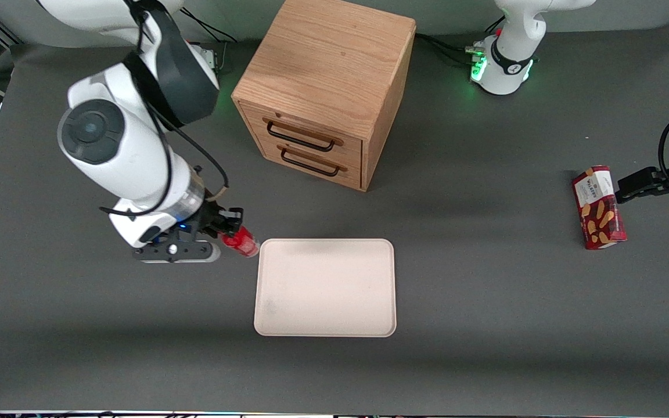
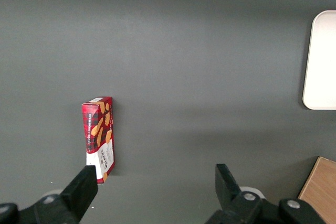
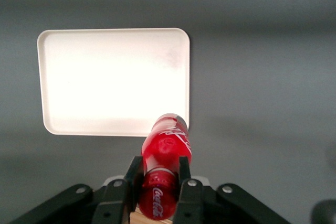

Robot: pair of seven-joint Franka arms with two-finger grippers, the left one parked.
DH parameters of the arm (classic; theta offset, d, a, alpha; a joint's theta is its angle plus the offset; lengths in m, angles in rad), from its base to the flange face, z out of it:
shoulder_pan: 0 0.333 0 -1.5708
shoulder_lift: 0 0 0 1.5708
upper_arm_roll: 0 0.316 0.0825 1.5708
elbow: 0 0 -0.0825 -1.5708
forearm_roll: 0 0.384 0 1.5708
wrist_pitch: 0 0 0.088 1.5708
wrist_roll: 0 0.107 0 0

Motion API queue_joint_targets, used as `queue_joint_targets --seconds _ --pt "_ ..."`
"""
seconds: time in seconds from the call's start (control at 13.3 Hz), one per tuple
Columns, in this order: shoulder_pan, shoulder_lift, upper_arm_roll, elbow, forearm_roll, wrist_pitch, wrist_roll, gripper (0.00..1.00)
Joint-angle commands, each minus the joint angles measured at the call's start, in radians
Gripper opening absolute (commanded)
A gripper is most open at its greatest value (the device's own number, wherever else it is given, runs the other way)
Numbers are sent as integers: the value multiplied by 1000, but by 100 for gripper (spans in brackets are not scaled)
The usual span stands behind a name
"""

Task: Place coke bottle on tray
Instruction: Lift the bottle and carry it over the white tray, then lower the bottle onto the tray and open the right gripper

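My right gripper (image 1: pixel 227 227) is shut on the coke bottle (image 1: pixel 242 242), a small glossy red bottle. It holds the bottle above the grey table, right beside the tray's corner nearest the working arm. In the right wrist view the bottle (image 3: pixel 164 163) sits clamped between the two black fingers (image 3: pixel 132 174), its end reaching over the tray's edge. The tray (image 1: pixel 326 287) is pale cream-pink, flat and bare; it shows fully in the right wrist view (image 3: pixel 113 80) and partly in the left wrist view (image 2: pixel 321 61).
A wooden two-drawer cabinet (image 1: pixel 326 87) stands farther from the front camera than the tray. A red biscuit box (image 1: pixel 599 207) lies toward the parked arm's end of the table; it also shows in the left wrist view (image 2: pixel 98 138).
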Motion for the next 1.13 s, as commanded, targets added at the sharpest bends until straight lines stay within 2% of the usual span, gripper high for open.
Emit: queue_joint_targets --seconds 0.0,0.53,1.05 --pt "11 63 -11 111 4 -14 34 0" --pt "3 157 -12 83 -5 78 20 0" --pt "0 191 -14 -61 -34 327 18 0"
